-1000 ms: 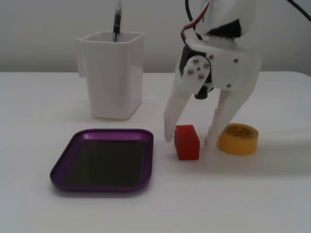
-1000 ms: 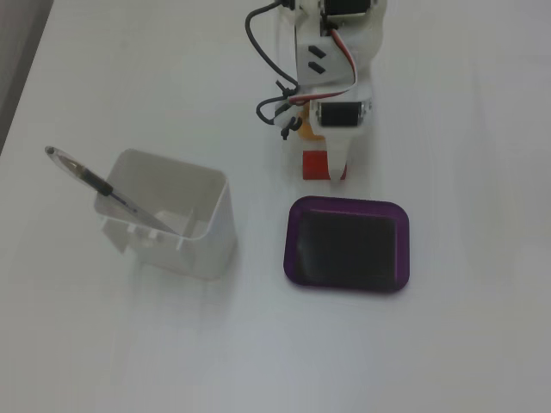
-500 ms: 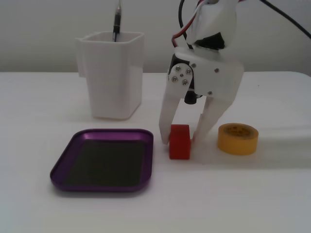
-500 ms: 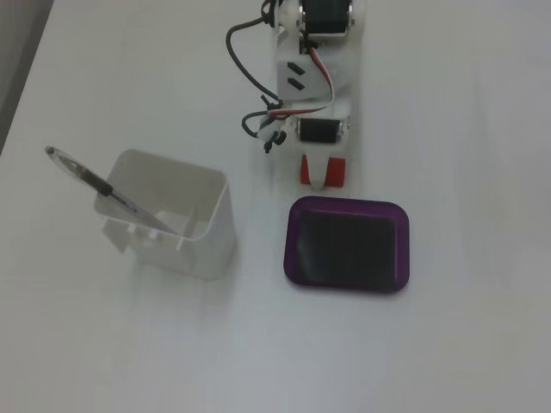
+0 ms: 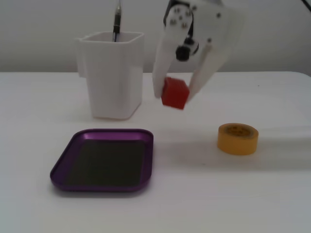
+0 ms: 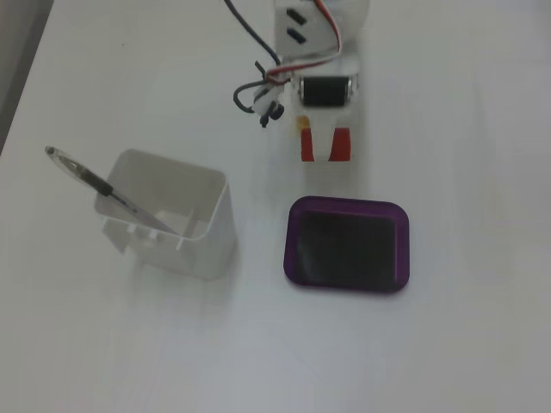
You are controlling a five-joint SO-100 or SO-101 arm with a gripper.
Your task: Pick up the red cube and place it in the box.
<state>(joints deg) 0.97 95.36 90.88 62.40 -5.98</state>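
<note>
A: Which step is this?

B: The carry, I'd say. The gripper (image 5: 175,97) is clamped on the cube (image 5: 174,93), which hangs clear of the table (image 5: 233,194).

A: And next?

B: The box (image 5: 63,167) lies below the gripper and to its left in the side-on fixed view, so it likely needs to swing that way, lower, then open.

A: Counts?

B: One cube, one box, one cup (image 5: 114,73) holding one pen (image 5: 117,19), one tape roll (image 5: 237,139).

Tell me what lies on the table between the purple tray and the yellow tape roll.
Nothing: in a fixed view, bare white table separates the purple tray from the yellow tape roll; the red cube hangs above, gripped.
</note>
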